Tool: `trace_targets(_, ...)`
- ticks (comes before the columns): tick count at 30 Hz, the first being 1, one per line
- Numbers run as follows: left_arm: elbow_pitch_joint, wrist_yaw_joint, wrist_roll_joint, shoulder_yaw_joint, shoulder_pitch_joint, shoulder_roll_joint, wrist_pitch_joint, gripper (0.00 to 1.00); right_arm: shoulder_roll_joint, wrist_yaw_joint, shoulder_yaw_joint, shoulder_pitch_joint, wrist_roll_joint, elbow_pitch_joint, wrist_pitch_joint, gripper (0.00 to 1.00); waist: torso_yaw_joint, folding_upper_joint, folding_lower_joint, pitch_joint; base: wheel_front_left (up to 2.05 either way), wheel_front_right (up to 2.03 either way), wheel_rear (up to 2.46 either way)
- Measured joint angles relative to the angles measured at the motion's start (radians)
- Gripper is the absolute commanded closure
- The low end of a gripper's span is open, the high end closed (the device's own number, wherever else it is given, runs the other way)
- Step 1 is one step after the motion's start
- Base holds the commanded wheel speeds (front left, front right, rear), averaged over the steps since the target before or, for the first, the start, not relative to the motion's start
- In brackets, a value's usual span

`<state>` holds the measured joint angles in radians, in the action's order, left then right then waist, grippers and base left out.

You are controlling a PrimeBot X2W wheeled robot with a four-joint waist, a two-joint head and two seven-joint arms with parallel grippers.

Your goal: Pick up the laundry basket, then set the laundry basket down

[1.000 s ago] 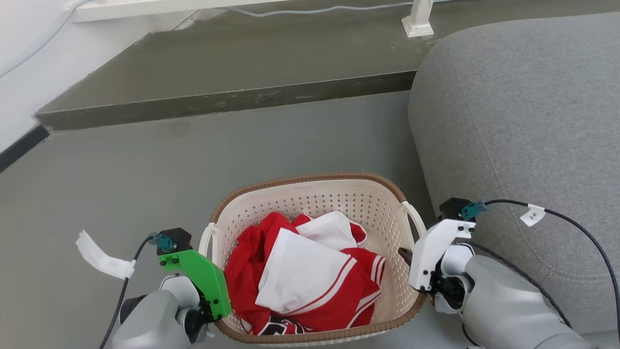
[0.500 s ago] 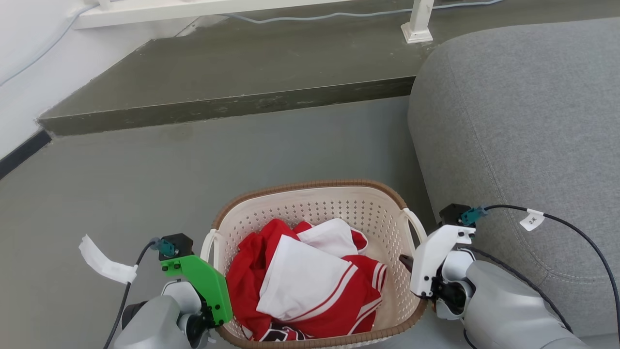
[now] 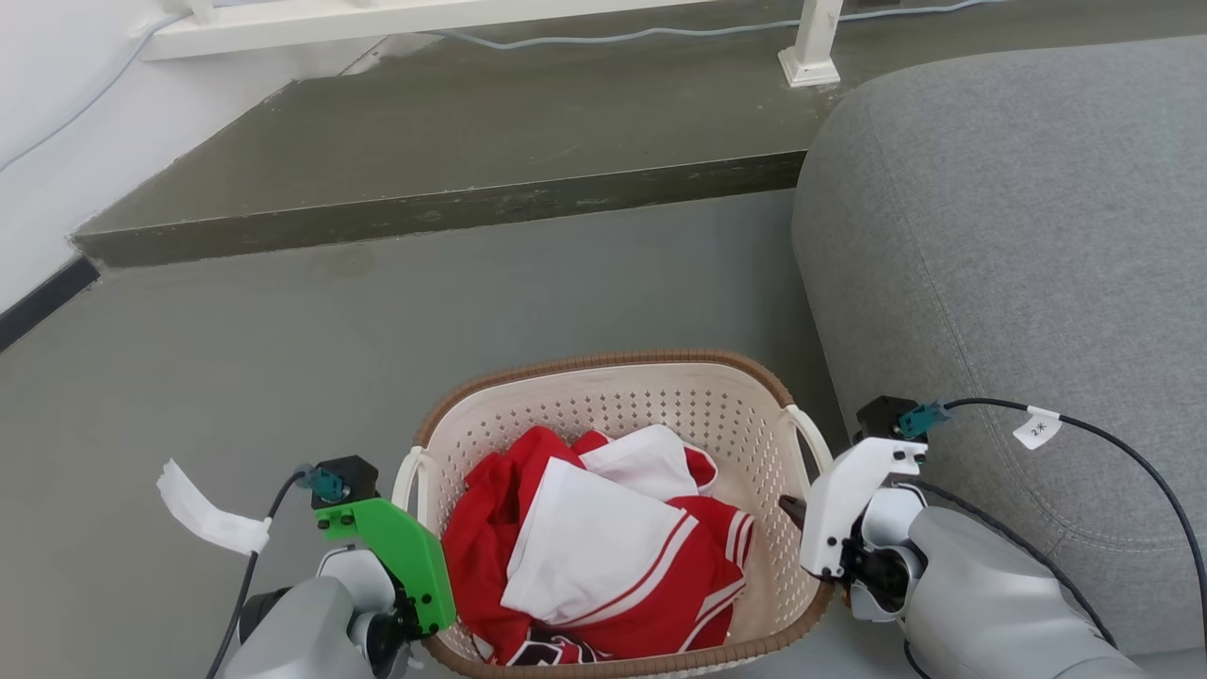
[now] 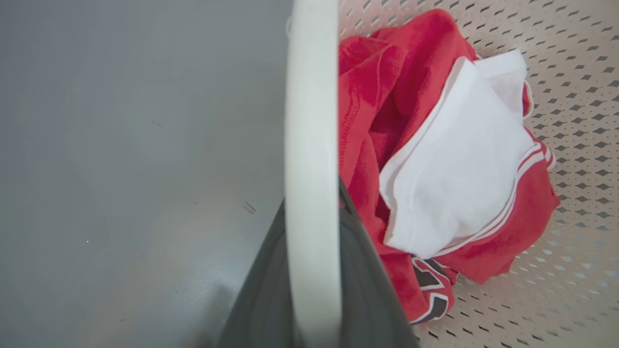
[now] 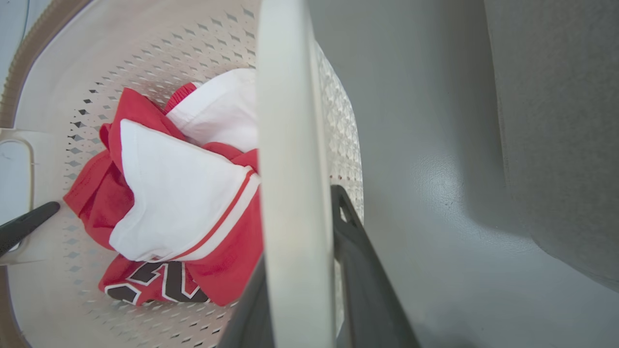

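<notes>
A smooth grey floor runs up to a low, darker raised step. A white wall with a dark baseboard stands at left. A grey fabric sofa sits at right. A white post stands on the step, near a pale cable.

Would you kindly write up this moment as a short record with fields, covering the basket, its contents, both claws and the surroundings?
item: laundry basket, cream, perforated, brown woven-look rim
contents: red and white garment, crumpled
left claw: closed around the basket's left handle
right claw: closed around its right handle
surroundings: grey floor; grey sofa on the robot's right; raised step beyond
lifted or resting: cannot tell
</notes>
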<state>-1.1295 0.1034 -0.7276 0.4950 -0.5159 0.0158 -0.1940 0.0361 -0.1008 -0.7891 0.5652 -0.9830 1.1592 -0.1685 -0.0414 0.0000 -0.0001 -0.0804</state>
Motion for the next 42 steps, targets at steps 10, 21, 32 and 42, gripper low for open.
trace_targets(10,0.01,-0.013,-0.006,0.01,0.004,-0.001,0.0,1.0,0.001,0.0,0.0,0.0,-0.003,0.0,0.0,1.0,-0.001,0.0,0.0,0.0,0.0,0.0,0.0)
trace_targets(21,0.02,-0.024,-0.009,0.017,0.005,-0.001,0.0,1.0,0.003,0.0,0.0,0.0,-0.004,0.0,0.0,1.0,0.0,0.0,0.0,-0.008,0.0,0.0,0.0)
trace_targets(32,0.04,-0.034,-0.016,0.021,0.005,-0.003,0.001,1.0,0.007,0.0,0.0,0.003,-0.004,-0.006,0.007,1.0,-0.003,0.0,0.0,-0.032,0.0,0.0,0.0)
trace_targets(42,0.059,-0.047,-0.016,0.021,-0.007,-0.005,0.023,1.0,0.014,0.0,0.001,0.035,-0.004,-0.016,0.031,1.0,-0.005,0.0,0.0001,-0.083,0.0,0.0,0.0)
